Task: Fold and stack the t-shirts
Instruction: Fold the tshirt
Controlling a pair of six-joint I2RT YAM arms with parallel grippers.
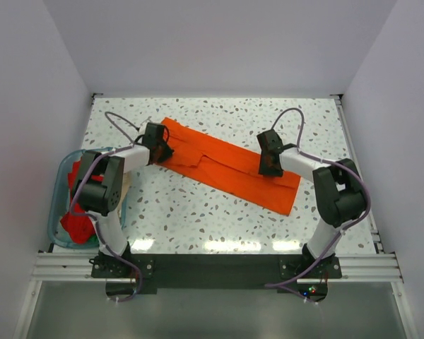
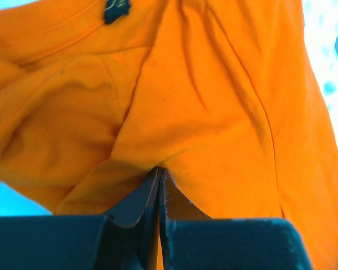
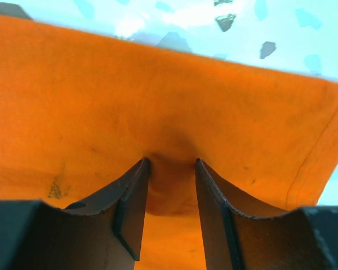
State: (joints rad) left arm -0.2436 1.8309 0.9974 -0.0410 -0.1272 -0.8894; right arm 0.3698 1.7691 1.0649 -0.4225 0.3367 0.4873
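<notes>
The bright orange t-shirt (image 1: 226,166) lies as a long folded strip running diagonally across the speckled table. My left gripper (image 1: 159,152) is at its upper left end, near the collar. In the left wrist view its jaws (image 2: 159,170) are shut on a pinch of the orange cloth (image 2: 214,101). My right gripper (image 1: 271,168) is over the strip's right part. In the right wrist view its jaws (image 3: 172,163) stand apart, tips pressed onto the orange cloth (image 3: 101,95), with a small hump of it between them. A red t-shirt (image 1: 74,222) lies in the tub.
The translucent teal tub (image 1: 60,212) stands at the table's left edge beside the left arm. White walls close in the table on the left, back and right. A dark tag (image 2: 117,8) sits by the shirt's collar.
</notes>
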